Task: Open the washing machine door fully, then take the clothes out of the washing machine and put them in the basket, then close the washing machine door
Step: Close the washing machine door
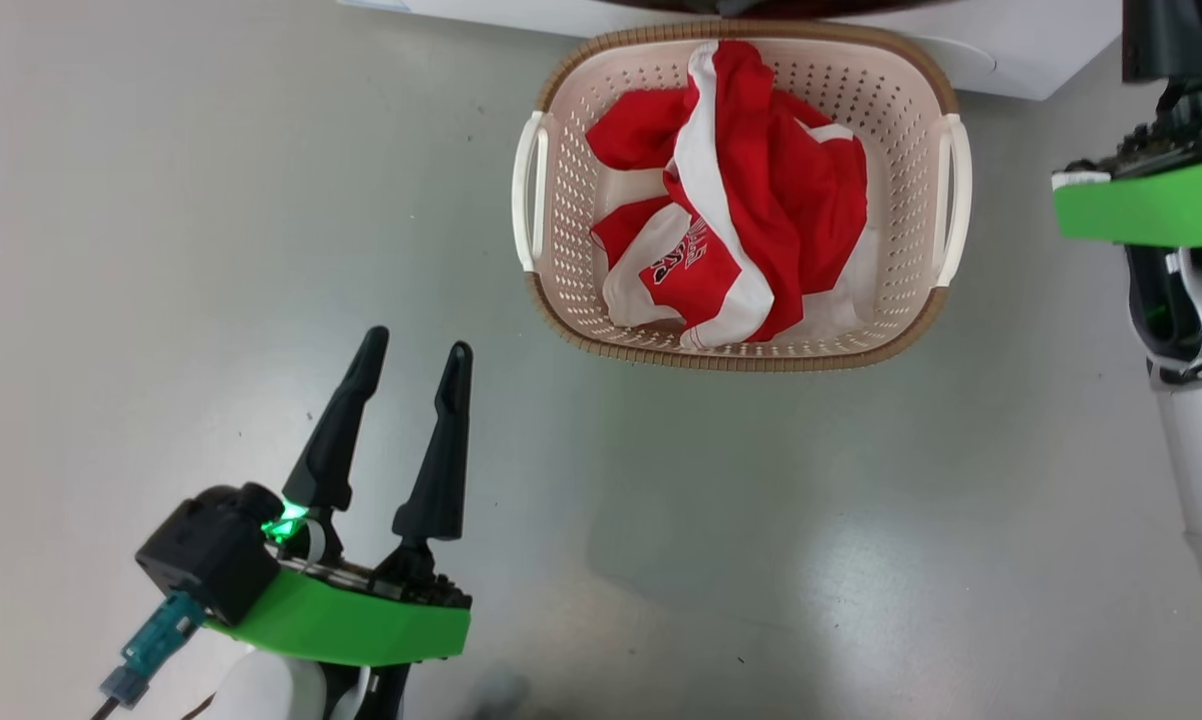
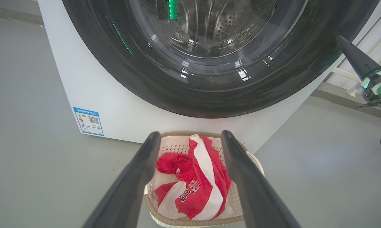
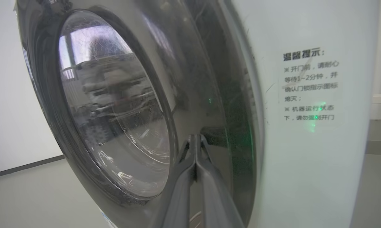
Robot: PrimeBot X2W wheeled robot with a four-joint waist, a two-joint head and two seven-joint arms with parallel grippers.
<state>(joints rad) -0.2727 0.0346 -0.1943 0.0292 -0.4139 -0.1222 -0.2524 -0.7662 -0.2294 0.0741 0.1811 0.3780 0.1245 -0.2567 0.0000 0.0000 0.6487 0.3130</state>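
Observation:
The clothes (image 1: pixel 751 200), red and white fabric with printed lettering, lie bunched inside the basket (image 1: pixel 901 110), which stands on the floor right in front of the washing machine (image 2: pixel 92 79). The washing machine door (image 2: pixel 152 79) lies against the machine's front, and the steel drum shows through its glass. My left gripper (image 1: pixel 416 345) hovers open and empty to the lower left of the basket. The left wrist view looks between its fingers (image 2: pixel 130 183) at the clothes (image 2: pixel 193 183). My right gripper (image 3: pixel 195 136) is shut, its tips touching the door's glossy black rim (image 3: pixel 209 95). From the left wrist the right gripper (image 2: pixel 339 39) shows at the door's right edge.
Grey floor (image 1: pixel 211 200) spreads around the basket, widest to the left. A blue label (image 2: pixel 88 121) marks the machine's lower left corner. A printed notice (image 3: pixel 309 85) is on the machine's white front beside the door. My right forearm (image 1: pixel 1201 440) stands along the right edge.

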